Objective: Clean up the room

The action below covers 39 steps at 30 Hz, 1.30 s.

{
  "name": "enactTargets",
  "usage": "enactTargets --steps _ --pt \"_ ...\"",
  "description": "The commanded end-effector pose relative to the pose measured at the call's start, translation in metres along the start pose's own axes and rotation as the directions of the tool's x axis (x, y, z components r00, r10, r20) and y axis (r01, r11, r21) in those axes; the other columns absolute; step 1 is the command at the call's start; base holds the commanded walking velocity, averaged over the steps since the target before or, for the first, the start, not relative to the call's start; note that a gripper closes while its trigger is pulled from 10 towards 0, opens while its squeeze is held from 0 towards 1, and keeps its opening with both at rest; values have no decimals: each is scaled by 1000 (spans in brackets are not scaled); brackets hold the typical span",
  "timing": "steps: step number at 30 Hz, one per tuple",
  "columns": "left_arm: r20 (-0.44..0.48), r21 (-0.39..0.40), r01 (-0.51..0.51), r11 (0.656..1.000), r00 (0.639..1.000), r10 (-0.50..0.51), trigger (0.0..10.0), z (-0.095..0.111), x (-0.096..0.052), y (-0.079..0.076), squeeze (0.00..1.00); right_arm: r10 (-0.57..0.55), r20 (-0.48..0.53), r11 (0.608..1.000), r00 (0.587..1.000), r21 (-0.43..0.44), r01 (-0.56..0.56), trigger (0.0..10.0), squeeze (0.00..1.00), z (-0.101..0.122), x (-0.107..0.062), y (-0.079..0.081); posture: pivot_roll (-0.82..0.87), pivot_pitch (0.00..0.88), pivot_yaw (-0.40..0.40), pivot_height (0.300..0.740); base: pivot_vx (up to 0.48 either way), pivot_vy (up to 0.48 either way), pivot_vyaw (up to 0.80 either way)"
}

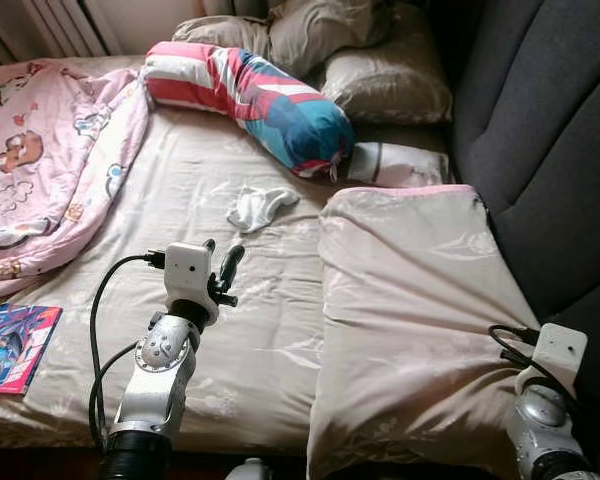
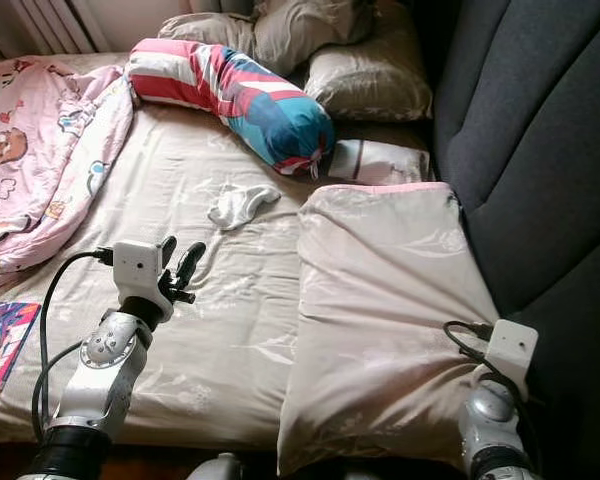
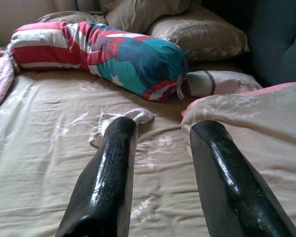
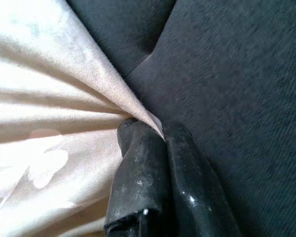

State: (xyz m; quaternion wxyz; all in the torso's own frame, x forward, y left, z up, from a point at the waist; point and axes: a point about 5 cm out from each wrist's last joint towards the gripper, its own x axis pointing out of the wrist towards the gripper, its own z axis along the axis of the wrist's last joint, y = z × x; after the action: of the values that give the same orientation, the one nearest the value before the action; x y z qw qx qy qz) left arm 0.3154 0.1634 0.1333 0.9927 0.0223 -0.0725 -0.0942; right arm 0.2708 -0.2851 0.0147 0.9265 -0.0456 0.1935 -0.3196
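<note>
Bed (image 1: 230,340): beige satin sheet, wrinkled, spanning most of both eye views.
Dark grey upholstered headboard or sofa back (image 1: 550,130): along the robot's right side of the bed.
Beige duvet (image 1: 410,300): folded over on the right half of the bed, pink underside edge showing at its far end; near right corner bunched into tight pleats.
Pink children's blanket (image 1: 40,170): cartoon animal print, heaped on the far left of the bed.
Bolster pillow (image 1: 250,95): striped red, white, pink and teal, lying aslant across the far end, tied at its near right end.
Beige pillows (image 1: 380,70): two or more, stacked behind the bolster against the headboard.
Small white cushion (image 1: 395,165): dark stripe, just beside the bolster's tied end, touching the duvet's far edge.
White cloth, possibly a sock (image 1: 260,207): crumpled on the bare sheet, between bolster and left gripper, apart from both.
Book or magazine (image 1: 15,345): colourful cover, flat near the bed's near left edge.
Left gripper (image 3: 160,153): raised above the sheet, fingers spread apart, holding nothing, aimed toward the white cloth.
Right gripper (image 4: 153,148): at the duvet's near right corner beside the headboard, fingers clenched on a pinched fold of the duvet.
</note>
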Motion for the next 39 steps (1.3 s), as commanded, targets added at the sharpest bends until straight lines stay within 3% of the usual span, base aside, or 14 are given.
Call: enactTargets --steps 1,10,13,15,16,17,19,20,24,30,31,34,39 --pt "-33 -1 -2 1000 999 2 10000 -9 -4 1 0 -12 -22 1000 1000 7 12 10000 1000 -9 -2 -6 -12 151 10 740 0 0 0" --pt "-37 -10 2 1000 999 -2 10000 -10 -3 -1 0 60 96 998 994 17 -62 10000 1000 10 -2 7 -20 151 8 740 0 0 0" --pt "-39 -11 2 1000 999 -2 10000 -11 -3 -1 0 105 159 992 982 55 -115 10000 1000 19 -4 16 -21 151 8 740 0 0 0" --pt "-47 -12 -3 1000 999 2 10000 -15 -5 1 0 201 236 969 951 92 -228 10000 1000 27 -12 33 -26 151 6 740 0 0 0" --pt "-48 -12 -3 1000 999 2 10000 -15 -5 1 0 207 240 967 948 94 -235 10000 1000 27 -12 34 -26 151 6 740 0 0 0" --pt "-57 -9 -10 1000 998 10 10000 -18 -7 2 0 247 256 956 935 96 -279 10000 580 27 -16 40 -27 151 5 740 0 0 0" --pt "-64 -7 -16 1000 998 15 10000 -20 -7 3 0 276 269 946 923 97 -311 10000 580 28 -19 45 -27 151 5 740 0 0 0" --pt "-75 -1 -31 1000 997 30 10000 -23 -10 6 0 322 287 930 902 84 -359 10000 0 26 -25 52 -29 149 3 740 0 0 0" --pt "-91 -3 -75 997 993 75 10000 -32 -18 12 0 404 327 887 854 87 -453 10000 0 17 -41 61 -23 142 -7 740 0 0 0" --pt "-131 16 -116 993 984 117 10000 -44 -30 19 0 449 340 870 826 45 -491 10000 0 12 -47 58 -40 130 -16 740 0 0 0" --pt "-150 17 -133 991 980 133 10000 -51 -35 21 0 502 348 844 792 2 -536 10000 0 14 -49 58 -47 123 -19 740 0 0 0" --pt "-161 20 -141 990 977 143 10000 -55 -40 21 0 569 346 803 746 -41 -594 10000 0 18 -50 61 -56 112 -22 740 0 0 0" --pt "-158 16 -172 985 972 172 10000 -56 -42 23 0 578 326 799 748 -38 -600 10000 0 19 -48 67 -53 105 -32 740 0 0 0"
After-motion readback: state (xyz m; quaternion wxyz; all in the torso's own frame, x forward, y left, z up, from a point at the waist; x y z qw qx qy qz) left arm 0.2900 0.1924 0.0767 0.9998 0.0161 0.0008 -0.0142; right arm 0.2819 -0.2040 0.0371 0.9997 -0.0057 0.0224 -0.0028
